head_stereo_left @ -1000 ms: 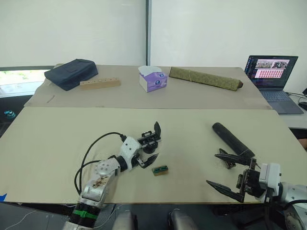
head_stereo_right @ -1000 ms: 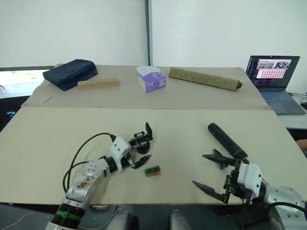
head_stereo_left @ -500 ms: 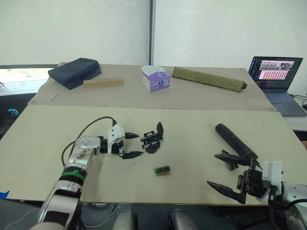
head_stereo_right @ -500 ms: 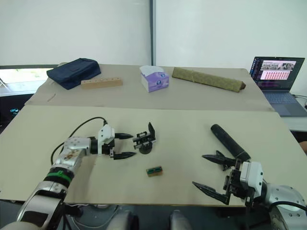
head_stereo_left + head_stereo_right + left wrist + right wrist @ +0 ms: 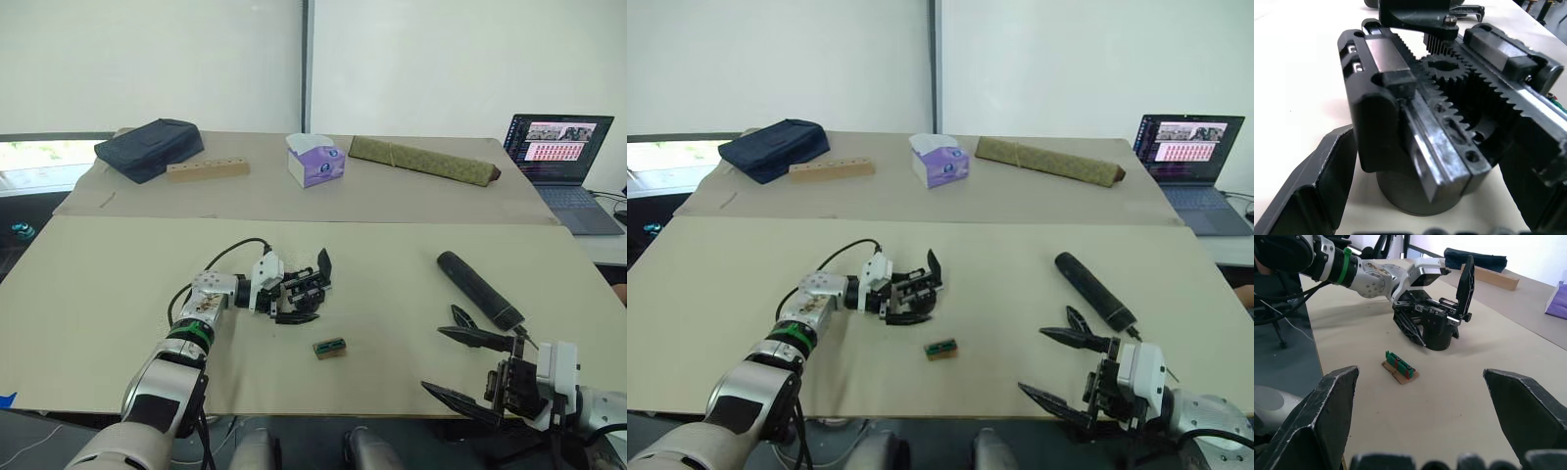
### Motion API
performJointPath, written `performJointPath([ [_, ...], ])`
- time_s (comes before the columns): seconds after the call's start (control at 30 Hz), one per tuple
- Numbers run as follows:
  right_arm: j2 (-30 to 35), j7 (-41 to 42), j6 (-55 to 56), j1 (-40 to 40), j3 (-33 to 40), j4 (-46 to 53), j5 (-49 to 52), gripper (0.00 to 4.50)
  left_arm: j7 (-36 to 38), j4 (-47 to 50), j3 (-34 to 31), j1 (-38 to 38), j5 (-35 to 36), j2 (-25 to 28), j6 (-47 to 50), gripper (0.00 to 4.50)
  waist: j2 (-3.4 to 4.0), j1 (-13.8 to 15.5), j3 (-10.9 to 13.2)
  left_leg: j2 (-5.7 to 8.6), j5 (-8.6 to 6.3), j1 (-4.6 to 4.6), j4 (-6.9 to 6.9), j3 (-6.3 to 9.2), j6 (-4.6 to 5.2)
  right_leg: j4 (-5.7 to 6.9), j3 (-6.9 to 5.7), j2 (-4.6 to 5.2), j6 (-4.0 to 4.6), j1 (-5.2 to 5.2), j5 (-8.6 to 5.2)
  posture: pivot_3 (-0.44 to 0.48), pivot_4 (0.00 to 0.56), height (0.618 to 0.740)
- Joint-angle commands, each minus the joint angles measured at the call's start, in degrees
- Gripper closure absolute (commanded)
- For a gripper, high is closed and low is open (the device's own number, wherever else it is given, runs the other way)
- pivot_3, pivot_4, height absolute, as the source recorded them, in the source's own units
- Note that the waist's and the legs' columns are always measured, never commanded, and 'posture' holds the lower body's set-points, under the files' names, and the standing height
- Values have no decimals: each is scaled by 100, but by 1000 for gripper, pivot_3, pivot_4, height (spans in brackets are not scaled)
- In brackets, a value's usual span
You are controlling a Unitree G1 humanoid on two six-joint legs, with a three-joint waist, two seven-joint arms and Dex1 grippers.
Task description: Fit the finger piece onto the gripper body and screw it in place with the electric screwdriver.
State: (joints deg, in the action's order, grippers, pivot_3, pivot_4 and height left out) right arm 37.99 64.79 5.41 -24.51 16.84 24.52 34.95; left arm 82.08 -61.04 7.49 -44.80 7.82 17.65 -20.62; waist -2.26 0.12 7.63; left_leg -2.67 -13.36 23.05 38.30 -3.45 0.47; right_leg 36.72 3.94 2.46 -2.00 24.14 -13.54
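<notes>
The gripper body, a black geared assembly on a round base, stands mid-table with one pointed black finger upright on it. My left gripper is open, its fingers flanking the body's base with a narrow gap. The electric screwdriver lies to the right, bit end pointing toward me. Just in front of it, by the table's front edge, my right gripper is wide open and holds nothing. The finger piece as a separate part lies near the screwdriver's bit end.
A small green-and-brown block lies just in front of the gripper body. On the far table stand a dark bag, a wooden block, a tissue box, an olive rolled bundle and a laptop.
My left gripper, drawn back to the left half a second ago, has moved right and now straddles the gripper body's base. The right gripper has barely moved.
</notes>
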Motion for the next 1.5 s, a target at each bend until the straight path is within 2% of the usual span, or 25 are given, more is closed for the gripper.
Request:
performJointPath([
  [0.03, -28, -31, 108, -64, 176, 237, 36, 0, 3, -64, -68, -52, -101, 41, -233, 845, 0, 1, 0, 0, 0, 0, 0, 0, 0, 0, 0, 0, 0, 0, 0, 0, 150, 740],
  [0.13, -26, -28, 132, -61, 179, 200, 22, 0, 166, 102, -158, 137, -15, 143, -246, 2179, 0, -23, 0, 0, 0, -1, 0, 0, 0, 0, 0, 0, 0, 0, 0, 0, 150, 740],
  [0.2, -29, -16, 154, -55, 167, 166, 6, 0, 269, 409, -220, 364, 86, 225, -208, 2165, 1, -54, 0, -2, 0, -2, 0, 0, 0, 1, 0, -1, 0, 1, 0, 0, 150, 740],
  [0.3, -52, 3, 192, -44, 136, 119, -26, 0, 50, 1642, -357, 938, 418, 263, 415, 2165, 4, -111, -1, -7, -1, -6, -2, 0, 2, 4, 1, -3, 1, 1, -1, 0, 150, 740],
  [0.43, -104, 13, 236, 10, 66, 38, -92, 0, -1755, 4006, -466, 1906, 228, 70, 1667, 2165, 6, -85, 0, -12, -2, -6, -1, 1, 2, 7, 2, 1, 1, 0, -1, 0, 150, 740],
  [0.53, -139, 24, 253, 56, 19, -2, -134, 0, -3115, 5471, -481, 2500, -15, -210, 2948, 2165, 6, -35, 2, -9, -2, -1, 5, 4, 2, 8, 2, 4, -1, 1, 0, 0, 150, 740],
  [0.6, -159, 32, 244, 88, 1, -13, -148, 0, -3577, 6117, -416, 2782, -40, -351, 3469, 2165, 6, -21, 2, -9, -2, 0, 7, 4, 2, 7, 2, 4, -3, 1, 0, 0, 150, 740],
  [0.7, -176, 80, 224, 141, -56, -25, -168, 0, -4139, 6604, -254, 3121, -221, -515, 3725, 2165, 6, -14, 2, -8, -2, -1, 6, 4, 2, 6, 1, 3, -3, 2, -1, 0, 150, 740],
  [0.9, -68, 200, 151, 339, -40, -118, -129, 0, -4353, 6641, 73, 3229, -211, -569, 3858, 2165, 6, -9, 2, -7, -2, -7, 5, 1, 2, 6, 2, 2, -1, -1, -1, 0, 150, 740],
  [1.1, -39, 241, 132, 377, -11, -135, -125, 0, -4219, 6238, 203, 3122, -238, -372, 3696, 2165, 6, 35, 2, -5, -2, -7, 5, 1, 2, 4, 2, 3, -1, -2, -1, 0, 150, 740],
  [1.13, -41, 244, 133, 380, -16, -134, -130, 0, -4118, 6179, 217, 3116, -192, -318, 3730, 1132, 6, 36, 2, -4, -2, -7, 5, 0, 2, 3, 3, 3, -1, -2, -1, 0, 150, 740],
  [1.2, -40, 242, 124, 394, -22, -127, -137, 0, -3982, 6077, 238, 3082, -169, -216, 3657, 324, 7, 36, 2, -4, -2, -8, 5, -1, 2, 4, 4, 3, -1, -3, -1, 0, 150, 740],
  [1.23, -42, 222, 115, 388, 4, -111, -130, 0, -3877, 6019, 196, 3045, -127, -131, 3590, 68, 8, 34, 1, -5, -2, -9, 5, -1, 2, 4, 3, 2, -1, -3, -1, 0, 150, 740],
  [1.37, -66, 123, 97, 324, 96, -57, -115, 0, -3403, 5686, 51, 2874, 37, 286, 3303, 68, 9, 11, 1, -7, -2, -13, 3, -1, 2, 7, 3, 0, 3, -2, -2, 0, 150, 740],
  [1.5, -124, 49, 140, 153, 90, 44, -144, 0, -2499, 4868, -35, 2443, 273, 804, 2942, 68, 10, 12, 0, -7, -2, -14, 3, -2, 2, 7, 1, 0, 4, -2, -3, 0, 150, 740],
])
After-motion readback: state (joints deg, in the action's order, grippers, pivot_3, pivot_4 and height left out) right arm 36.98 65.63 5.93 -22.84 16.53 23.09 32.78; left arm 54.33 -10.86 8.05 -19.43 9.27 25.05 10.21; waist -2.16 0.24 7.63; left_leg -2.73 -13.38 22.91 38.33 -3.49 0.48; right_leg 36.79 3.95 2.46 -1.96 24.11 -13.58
